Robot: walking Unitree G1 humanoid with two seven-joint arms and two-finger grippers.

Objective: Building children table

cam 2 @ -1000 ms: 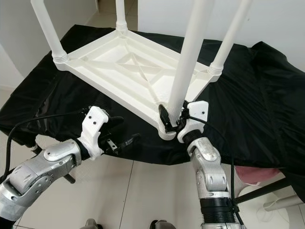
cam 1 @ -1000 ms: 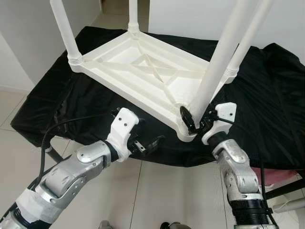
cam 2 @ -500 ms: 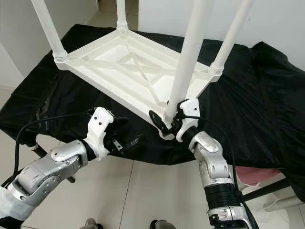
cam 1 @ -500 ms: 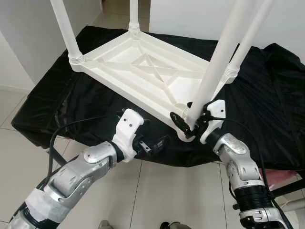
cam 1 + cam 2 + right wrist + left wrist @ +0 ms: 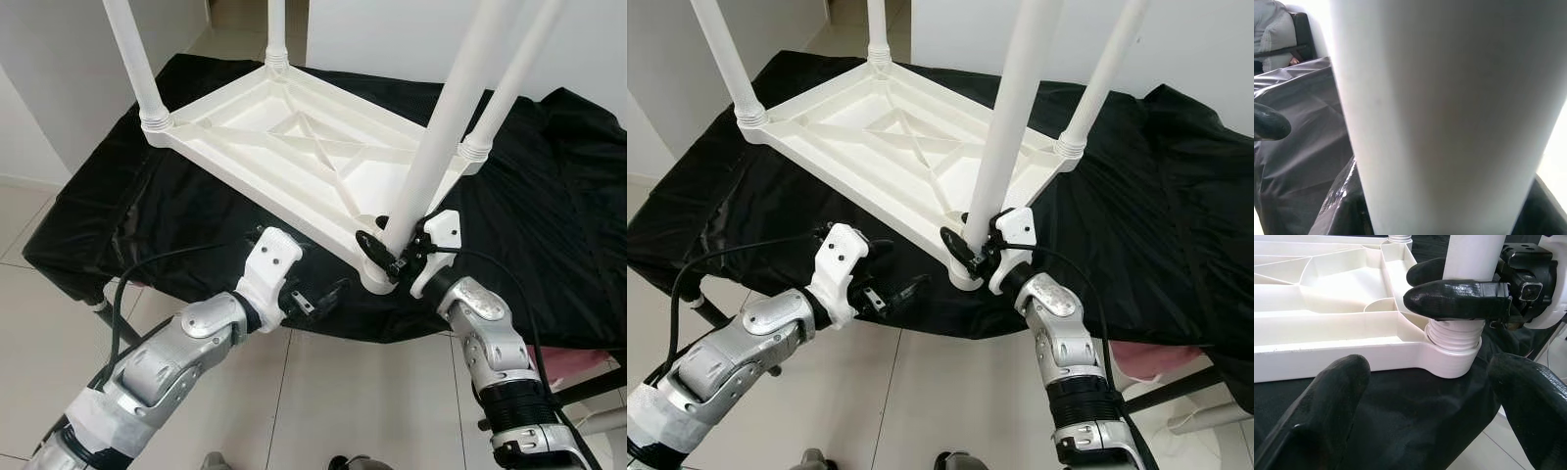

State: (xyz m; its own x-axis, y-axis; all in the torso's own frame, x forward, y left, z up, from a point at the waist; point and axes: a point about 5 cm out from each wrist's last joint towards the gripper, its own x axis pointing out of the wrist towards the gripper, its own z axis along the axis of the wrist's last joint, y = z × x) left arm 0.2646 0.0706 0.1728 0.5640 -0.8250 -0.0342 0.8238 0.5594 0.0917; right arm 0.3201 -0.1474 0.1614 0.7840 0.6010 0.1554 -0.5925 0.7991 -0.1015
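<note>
- Black cloth [image 5: 549, 186]: draped over a raised surface, carrying the white plastic table.
- White plastic table [image 5: 294, 147]: lies upside down on the cloth, ribbed underside up, four legs standing upward.
- Near corner leg [image 5: 441, 127]: seated in the ribbed socket [image 5: 1454, 340] at the table's nearest corner.
- Right gripper [image 5: 390, 257]: at that leg's base, just above the socket, fingers clamped around the leg.
- Left gripper [image 5: 318, 294]: beside the same corner, low against the cloth edge, fingers [image 5: 1322, 406] spread wide, pinching nothing.
</note>
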